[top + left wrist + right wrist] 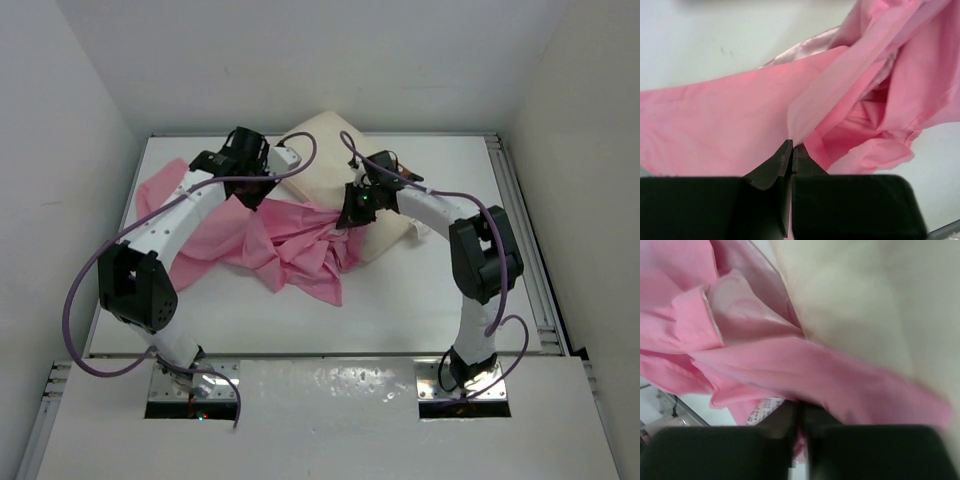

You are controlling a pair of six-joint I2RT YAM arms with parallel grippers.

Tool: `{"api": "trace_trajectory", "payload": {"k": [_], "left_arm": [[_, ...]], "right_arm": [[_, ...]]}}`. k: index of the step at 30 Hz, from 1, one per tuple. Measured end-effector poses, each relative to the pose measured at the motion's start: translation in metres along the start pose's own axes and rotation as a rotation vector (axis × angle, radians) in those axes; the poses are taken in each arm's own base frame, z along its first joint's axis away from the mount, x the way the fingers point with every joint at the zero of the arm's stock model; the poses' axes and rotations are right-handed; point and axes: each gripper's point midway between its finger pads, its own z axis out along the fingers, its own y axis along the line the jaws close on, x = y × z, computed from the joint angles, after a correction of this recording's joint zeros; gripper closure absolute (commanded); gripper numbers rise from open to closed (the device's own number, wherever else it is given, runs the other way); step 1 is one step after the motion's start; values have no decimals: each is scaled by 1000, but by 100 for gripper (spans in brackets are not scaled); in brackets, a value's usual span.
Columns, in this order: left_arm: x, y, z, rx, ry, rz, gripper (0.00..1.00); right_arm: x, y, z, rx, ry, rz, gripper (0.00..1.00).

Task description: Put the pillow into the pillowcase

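Observation:
The pink pillowcase (285, 245) lies crumpled across the middle of the table, from the far left to the pillow. The cream pillow (330, 145) lies at the back, between the two arms, its near left part under pink fabric. My left gripper (255, 190) is shut on an edge of the pillowcase (840, 75), the cloth rising from between its tips (792, 146). My right gripper (352, 215) is shut on a fold of the pillowcase (815, 370) next to the pillow (860, 305); a white care label (762, 412) shows by its tips (799, 407).
White walls close in the table (400, 300) on the left, back and right. A metal rail (525, 240) runs along the right edge. Purple cables loop from both arms.

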Motion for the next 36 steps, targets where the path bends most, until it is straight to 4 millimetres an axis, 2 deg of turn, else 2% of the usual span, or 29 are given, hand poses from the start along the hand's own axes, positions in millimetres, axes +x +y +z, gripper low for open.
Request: {"api": "trace_trajectory", "payload": {"k": [1, 2, 3, 4, 6, 8, 9, 10, 13, 15, 17, 20, 23, 24, 26, 27, 28, 30, 32, 34, 36], "left_arm": [[1, 3, -4, -13, 1, -1, 100], [3, 6, -6, -30, 8, -1, 100], [5, 9, -6, -46, 18, -4, 100], [8, 13, -6, -67, 33, -13, 100], [15, 14, -5, -81, 58, -27, 100], [21, 21, -5, -108, 80, -47, 100], [24, 25, -6, -122, 87, -57, 100], [26, 29, -6, -133, 94, -69, 100], [31, 35, -8, -151, 103, -98, 100], [31, 36, -8, -154, 102, -111, 100], [30, 36, -9, -156, 98, -118, 100], [29, 37, -10, -159, 96, -122, 100], [30, 38, -10, -168, 100, -126, 100], [30, 39, -10, -172, 100, -130, 100], [30, 39, -9, -176, 96, -139, 100], [30, 39, -9, -176, 94, -144, 100], [30, 39, -9, -177, 94, -150, 100], [30, 40, -8, -179, 93, -158, 100], [30, 41, -8, -183, 89, -167, 100], [30, 43, -8, -188, 89, -174, 100], [30, 44, -8, -194, 89, -176, 100]], "right_arm": [[1, 0, -1, 4, 7, -10, 56], [1, 1, -3, 10, 15, -30, 41], [0, 1, -5, 20, 20, -51, 13], [-4, 2, -10, 32, 20, -70, 1], [-16, 3, -20, 58, -15, -98, 1], [-29, -7, -48, 110, -99, -63, 1], [-36, -18, -69, 138, -161, -17, 1], [-42, -31, -88, 166, -220, 39, 1], [-51, -92, -149, 309, -423, 275, 1], [-44, -126, -163, 370, -505, 413, 1], [-29, -142, -147, 372, -505, 515, 1], [0, -154, -97, 335, -414, 635, 1], [4, -154, -59, 268, -370, 694, 1], [1, -152, -52, 245, -369, 696, 3], [-7, -145, -45, 205, -375, 687, 40], [-11, -141, -43, 182, -378, 683, 63], [-16, -137, -42, 160, -387, 681, 100], [-20, -137, -44, 136, -403, 700, 100], [-14, -148, -55, 152, -432, 729, 100], [1, -167, -78, 209, -468, 767, 100], [19, -195, -114, 347, -514, 797, 98]]}}
